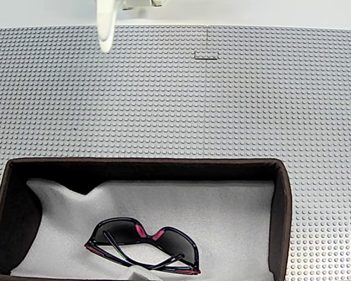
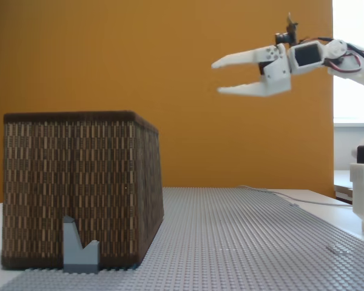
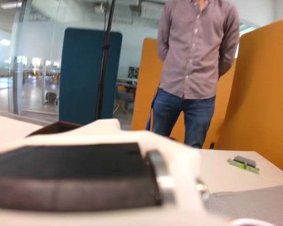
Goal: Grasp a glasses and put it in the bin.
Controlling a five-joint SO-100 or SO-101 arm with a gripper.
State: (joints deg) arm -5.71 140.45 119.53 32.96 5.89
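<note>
**Sunglasses in the box, arm up in the air: little left to spoil**

The black wraparound sunglasses with dark lenses and pink-red accents (image 1: 141, 244) lie inside the big rectangular bin with dark brown woven walls (image 1: 281, 216), resting on its white foam lining (image 1: 222, 216), towards the near wall as the downward-looking fixed view shows it. Their arms are folded across each other and nothing touches them. From where I stand the job looks done.

The white two-finger gripper (image 2: 218, 76) hangs high above the grey studded tabletop (image 2: 242, 236), well apart from the bin and off to its right in the side-on fixed view. Its jaws stand moderately open with nothing between them.

What could still go wrong, I reckon, comes from the arm and not from the glasses. If it swings low on its way to rest, it could clip the bin's top rim and shove the box along the tabletop, or tip it. The small grey block (image 2: 80, 245) standing against the bin's near wall would offer little resistance.

A person in a mauve shirt and jeans (image 3: 195, 70) stands beyond the tabletop in the wrist view; a wide sweep of the arm that way is the other thing to watch.
</note>
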